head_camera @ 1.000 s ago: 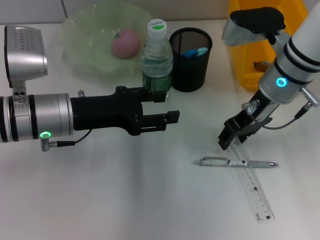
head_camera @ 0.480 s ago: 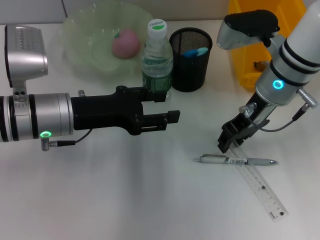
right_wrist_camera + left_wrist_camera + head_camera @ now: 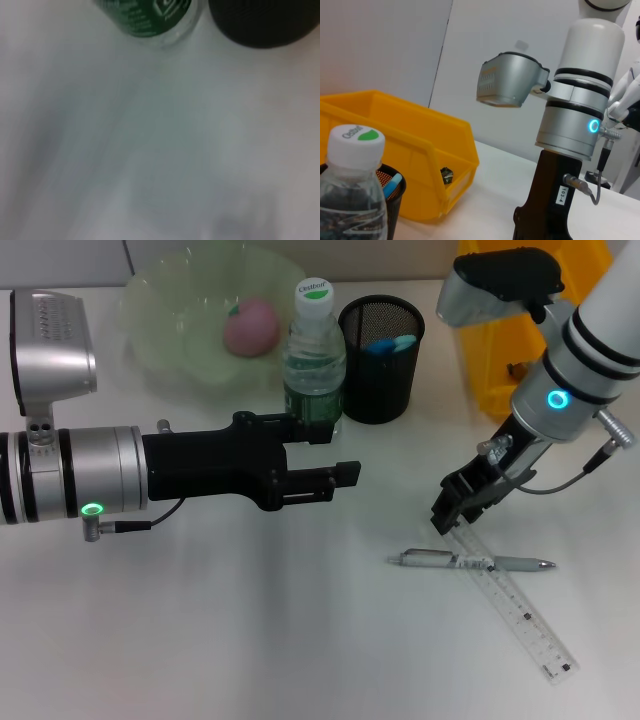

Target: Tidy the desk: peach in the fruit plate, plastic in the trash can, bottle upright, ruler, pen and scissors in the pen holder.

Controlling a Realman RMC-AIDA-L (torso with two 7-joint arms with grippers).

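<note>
Farthest left, the left arm is stretched level across the white table, and its black left gripper is held above the surface just in front of the bottle. Its jaws are parted, with nothing between them. Behind it, a pale green fruit plate is seen at the back of the table, with the pink peach lying inside it. Next, the bottle is standing upright with its white cap on, between the fruit plate and the pen holder, close beside both. The black mesh pen holder is upright too, and something blue is seen inside it. Further right and nearer the front, the pen is lying flat on the table, with the clear ruler crossing it at a slant. The upper end of the ruler is reached by the right gripper, which is angled down from the right arm; whether its jaws are closed on the ruler or only touching it cannot be told. At the far right, a yellow bin is set behind that arm. From the left wrist view, the yellow bin is shown with a small dark object inside, beside the bottle and the right arm.
</note>
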